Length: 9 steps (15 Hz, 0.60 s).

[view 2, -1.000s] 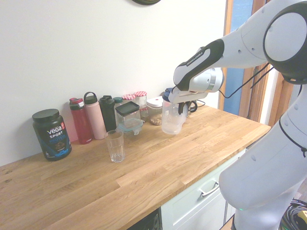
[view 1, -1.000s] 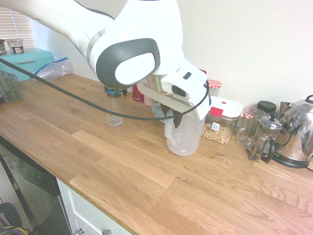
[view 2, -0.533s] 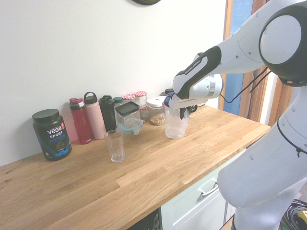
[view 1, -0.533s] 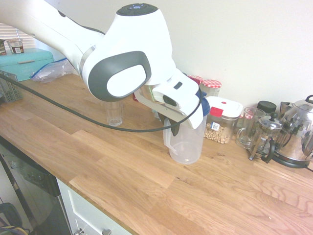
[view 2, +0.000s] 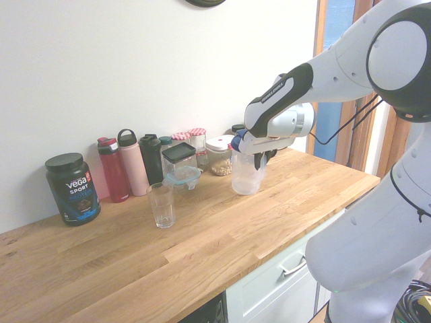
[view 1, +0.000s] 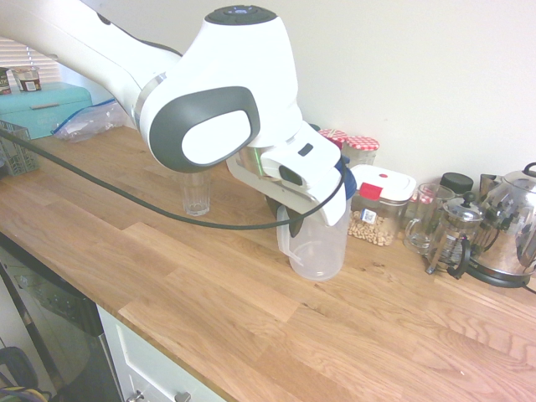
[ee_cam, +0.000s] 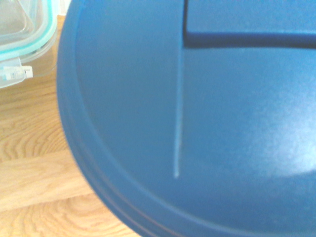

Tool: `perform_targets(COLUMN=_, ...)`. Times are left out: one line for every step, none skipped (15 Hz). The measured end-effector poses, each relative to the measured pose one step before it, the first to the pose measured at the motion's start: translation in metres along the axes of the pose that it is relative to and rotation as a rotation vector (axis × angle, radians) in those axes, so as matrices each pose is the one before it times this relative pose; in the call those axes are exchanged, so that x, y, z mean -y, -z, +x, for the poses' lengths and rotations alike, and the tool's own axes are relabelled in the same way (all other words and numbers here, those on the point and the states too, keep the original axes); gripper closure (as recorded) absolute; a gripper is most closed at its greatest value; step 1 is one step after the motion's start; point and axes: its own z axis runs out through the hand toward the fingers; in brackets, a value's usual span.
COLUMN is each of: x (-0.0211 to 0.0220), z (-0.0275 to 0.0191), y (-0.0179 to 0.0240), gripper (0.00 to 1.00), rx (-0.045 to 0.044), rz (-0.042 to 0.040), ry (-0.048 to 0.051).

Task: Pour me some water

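A clear plastic pitcher (view 1: pixel 318 247) with a blue lid (ee_cam: pixel 197 123) stands upright, its base at or just above the wooden counter (view 1: pixel 209 285). My gripper (view 1: pixel 289 211) is shut on the pitcher near its handle, just under the lid. From the other side, the gripper (view 2: pixel 258 159) sits at the pitcher (view 2: pixel 245 177) top. An empty drinking glass (view 1: pixel 196 193) stands on the counter a short way from the pitcher, partly behind my arm; it shows fully as the glass (view 2: pixel 161 204) in the second exterior view. I cannot see any water in the pitcher.
Along the wall stand a black protein tub (view 2: pixel 73 188), red, pink and dark bottles (view 2: pixel 131 163), jars (view 1: pixel 366 149) and a white-lidded food container (view 1: pixel 378 205). A French press (view 1: pixel 452 239) and kettle (view 1: pixel 511 226) are at the far end. A teal-rimmed box (view 2: pixel 182 176) sits behind the glass.
The arm has swung the pitcher from a slight tilt to upright and carried it a little along the counter. The glass has not moved.
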Motion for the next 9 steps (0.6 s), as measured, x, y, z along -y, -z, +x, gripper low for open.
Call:
perform_targets(x=0.00063, z=-0.00044, y=0.00083, gripper=0.0, rx=-0.00145, rz=-0.00122, ry=0.00503)
perform_targets(x=0.00076, z=-0.00018, y=0.00199, gripper=0.0, rx=-0.0043, rz=0.00052, ry=0.00501)
perform_targets(x=0.00045, z=0.00029, y=0.00335, gripper=0.0, rx=-0.00776, rz=0.00097, ry=0.00379)
perform_targets(x=-0.00025, z=0.00055, y=0.00438, gripper=0.0, rx=-0.00763, rz=0.0003, ry=0.0014)
perform_targets(x=-0.00143, z=-0.00022, y=0.00537, gripper=0.0, rx=0.00137, rz=-0.00454, ry=-0.00096)
perform_targets(x=-0.00287, z=-0.0016, y=0.00835, gripper=0.0, rx=0.01171, rz=-0.00939, ry=-0.00036)
perform_targets(x=-0.00428, z=-0.00399, y=0.01323, gripper=0.0, rx=0.02306, rz=-0.01116, ry=-0.00206)
perform_targets(x=-0.00509, z=-0.0081, y=0.01562, gripper=0.0, rx=0.03904, rz=-0.01284, ry=0.00316)
perform_targets(x=-0.00614, z=-0.01173, y=0.01482, gripper=0.0, rx=0.05032, rz=-0.01638, ry=0.00801)
